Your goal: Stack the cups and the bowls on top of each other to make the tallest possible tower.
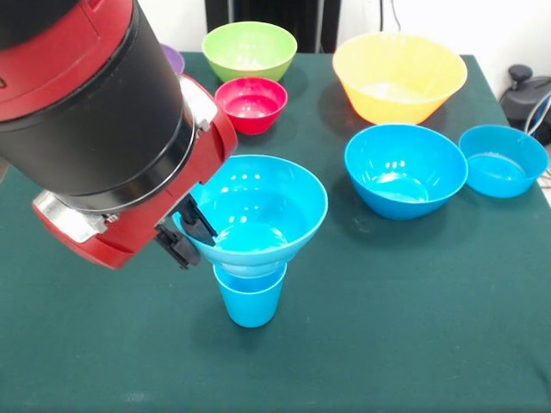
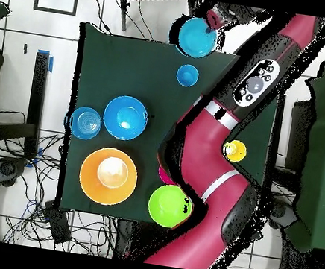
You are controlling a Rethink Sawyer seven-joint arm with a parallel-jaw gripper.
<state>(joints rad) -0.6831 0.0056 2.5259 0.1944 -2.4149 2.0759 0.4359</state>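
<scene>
A blue cup (image 1: 250, 299) stands upright on the green table near the front; it also shows in the overhead view (image 2: 187, 75). A mid-sized blue bowl (image 1: 258, 206) is held upright in the air, apart from the cup; the overhead view shows this bowl (image 2: 195, 37) too. My gripper (image 1: 191, 234) is at the bowl's left rim, one finger inside and one outside, shut on it. The gripper (image 2: 214, 18) sits beside the bowl in the overhead view. A yellow cup (image 2: 234, 150) shows beside the arm. The orange cup is out of view.
Loose upright bowls: yellow-orange (image 1: 399, 76), green (image 1: 249, 50), red (image 1: 251, 103), large blue (image 1: 405, 168), small blue (image 1: 501, 160), and purple (image 1: 175, 58) mostly hidden behind the arm. The arm covers the table's left part in the front view.
</scene>
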